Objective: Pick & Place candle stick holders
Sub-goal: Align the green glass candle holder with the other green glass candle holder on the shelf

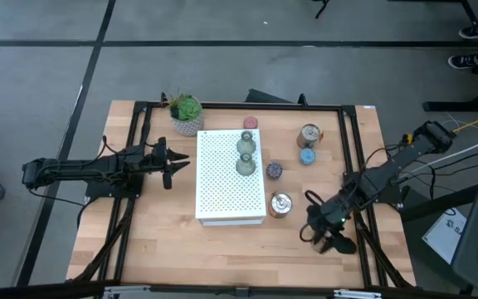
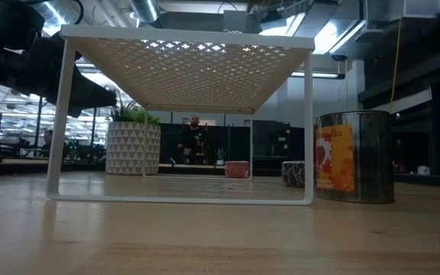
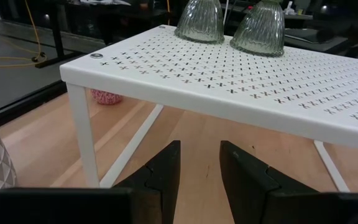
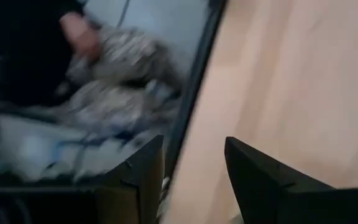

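Towering over the table-level camera, the white perforated box [image 2: 186, 69] stood mid-table as the landmark for everything else, with two olive-green glass holders [image 1: 246, 154] upright on its top near its far right edge. Beyond the box's far left corner sat the potted plant [image 1: 186, 114]. Off the box's right side, the silvery metal holder with the orange label [image 1: 280, 204] stood upright just beside its near right corner, another silvery holder [image 1: 309, 134] and a blue one [image 1: 307, 155] stood farther right, a purple one [image 1: 274, 170] sat close against the right side, and a pink one [image 1: 250, 124] lay just past the far edge. The right gripper [image 1: 329, 237] hovered well to the right of the box and nearer the front edge of the table, its fingers parted and holding nothing, pointed away from the holders toward the table's edge. The labelled silvery holder lay nearest it, back toward the box, so that arm appeared best placed for the next pick, though it would have to turn round first. The left gripper [image 1: 175, 163] waited off the box's left side, fingers apart and empty, facing the box.
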Robot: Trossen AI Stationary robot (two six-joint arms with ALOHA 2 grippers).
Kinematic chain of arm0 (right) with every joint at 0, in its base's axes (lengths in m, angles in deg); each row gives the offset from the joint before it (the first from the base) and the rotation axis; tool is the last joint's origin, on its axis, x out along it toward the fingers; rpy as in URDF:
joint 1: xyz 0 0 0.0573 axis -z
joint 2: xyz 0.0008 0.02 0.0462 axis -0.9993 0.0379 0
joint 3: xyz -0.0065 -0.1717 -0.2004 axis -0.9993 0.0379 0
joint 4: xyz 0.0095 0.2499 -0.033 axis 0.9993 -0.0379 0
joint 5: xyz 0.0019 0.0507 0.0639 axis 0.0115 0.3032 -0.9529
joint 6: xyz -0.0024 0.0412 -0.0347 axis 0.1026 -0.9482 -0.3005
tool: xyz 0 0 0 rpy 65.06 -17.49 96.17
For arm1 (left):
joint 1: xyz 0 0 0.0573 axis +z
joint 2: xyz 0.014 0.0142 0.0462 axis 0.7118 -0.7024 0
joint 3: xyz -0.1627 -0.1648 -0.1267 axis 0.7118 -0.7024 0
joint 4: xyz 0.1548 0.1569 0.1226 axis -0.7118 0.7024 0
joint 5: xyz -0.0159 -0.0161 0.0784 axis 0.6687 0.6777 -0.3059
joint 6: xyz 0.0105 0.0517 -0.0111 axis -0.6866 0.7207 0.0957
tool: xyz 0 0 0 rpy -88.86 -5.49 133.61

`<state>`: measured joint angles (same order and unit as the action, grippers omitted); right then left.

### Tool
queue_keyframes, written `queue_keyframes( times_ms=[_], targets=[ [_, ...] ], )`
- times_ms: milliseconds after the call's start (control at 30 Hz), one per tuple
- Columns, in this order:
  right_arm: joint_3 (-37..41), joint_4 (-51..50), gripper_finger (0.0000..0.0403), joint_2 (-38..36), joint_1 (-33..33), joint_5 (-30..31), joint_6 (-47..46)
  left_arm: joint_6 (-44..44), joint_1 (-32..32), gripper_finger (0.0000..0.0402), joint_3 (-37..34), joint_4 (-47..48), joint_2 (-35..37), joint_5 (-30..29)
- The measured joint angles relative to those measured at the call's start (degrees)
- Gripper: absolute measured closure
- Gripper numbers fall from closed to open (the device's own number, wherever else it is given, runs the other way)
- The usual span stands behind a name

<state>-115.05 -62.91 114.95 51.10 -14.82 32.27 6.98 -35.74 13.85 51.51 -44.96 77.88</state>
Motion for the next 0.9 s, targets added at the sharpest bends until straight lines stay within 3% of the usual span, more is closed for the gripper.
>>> queue_keyframes(
  times_ms=[100,300,433,600,900],
  targets=[
    [0.0,0.0,0.0231,0.0,-2.3,-3.0,-5.0,0.0,0.0,0.0294,0.0,0.0,0.0,0.0],
    [0.0,0.4,0.0231,0.0,-7.4,-2.2,-15.6,0.0,0.0,0.0294,0.0,0.0,0.0,0.0],
    [0.0,-0.9,0.0231,0.0,-10.6,4.7,-16.9,0.0,0.0,0.0294,0.0,0.0,0.0,0.0],
    [0.0,-11.0,0.0231,0.0,-13.6,14.7,-15.4,0.0,0.0,0.0294,0.0,0.0,0.0,0.0],
    [0.0,-14.9,0.0231,0.0,-15.6,19.6,-13.7,0.0,0.0,0.0294,0.0,0.0,0.0,0.0]
  ],
)
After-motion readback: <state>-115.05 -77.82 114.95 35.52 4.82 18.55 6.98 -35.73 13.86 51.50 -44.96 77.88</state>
